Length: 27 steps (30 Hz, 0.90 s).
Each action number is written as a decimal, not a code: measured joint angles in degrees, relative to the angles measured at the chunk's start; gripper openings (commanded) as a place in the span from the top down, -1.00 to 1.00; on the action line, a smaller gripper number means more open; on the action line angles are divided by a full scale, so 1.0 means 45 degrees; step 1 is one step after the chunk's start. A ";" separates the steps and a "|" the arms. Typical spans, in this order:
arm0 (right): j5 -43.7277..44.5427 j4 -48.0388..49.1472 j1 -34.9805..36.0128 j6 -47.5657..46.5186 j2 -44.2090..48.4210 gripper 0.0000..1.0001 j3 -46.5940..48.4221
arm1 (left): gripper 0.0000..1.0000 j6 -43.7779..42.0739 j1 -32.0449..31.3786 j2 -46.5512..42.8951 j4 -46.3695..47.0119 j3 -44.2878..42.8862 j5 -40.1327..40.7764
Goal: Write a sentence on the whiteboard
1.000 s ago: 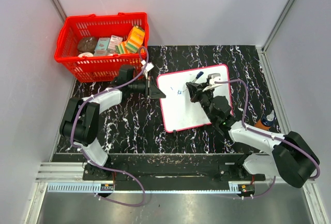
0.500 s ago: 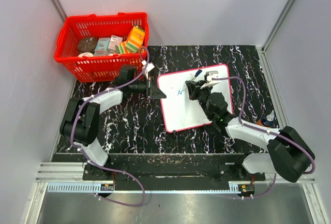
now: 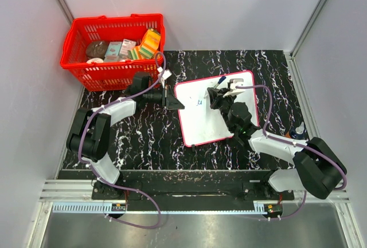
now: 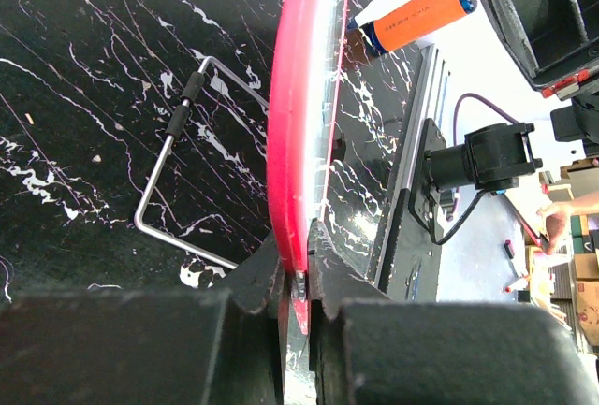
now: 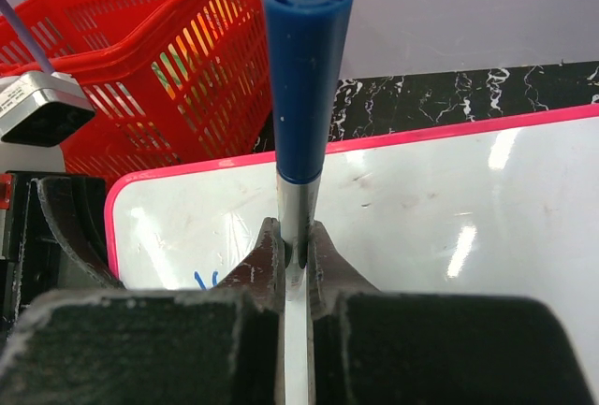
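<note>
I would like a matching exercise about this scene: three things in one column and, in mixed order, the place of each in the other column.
Things:
1 basket
2 marker
3 whiteboard

Places:
a clamped at its edge by the left gripper
b gripped by the right gripper
c at the far left corner

Pairs: 1-c; 2-b; 3-a
</note>
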<state>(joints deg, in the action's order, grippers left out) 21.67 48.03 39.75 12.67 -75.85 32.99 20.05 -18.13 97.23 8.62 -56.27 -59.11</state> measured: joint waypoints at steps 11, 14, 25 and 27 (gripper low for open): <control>-0.0010 0.0073 -0.0005 0.0039 -0.0185 1.00 -0.0034 | 1.00 -0.0034 -0.0015 0.0000 -0.0010 0.0000 0.0000; -0.0053 0.0112 -0.0005 0.0112 -0.0189 1.00 -0.0170 | 1.00 -0.0039 -0.0015 0.0000 -0.0049 0.0000 0.0015; -0.0364 0.0316 -0.0005 0.0282 -0.0209 1.00 -0.0350 | 1.00 -0.0039 -0.0015 0.0000 -0.0112 0.0000 0.0044; -0.0403 0.0316 -0.0005 0.0282 -0.0194 1.00 -0.0350 | 1.00 -0.0039 -0.0015 0.0000 -0.0121 0.0000 0.0044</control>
<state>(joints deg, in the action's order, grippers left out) 19.86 49.45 39.72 13.93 -76.73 31.42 19.88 -18.20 97.23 8.08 -56.27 -58.92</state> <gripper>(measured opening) 0.060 0.094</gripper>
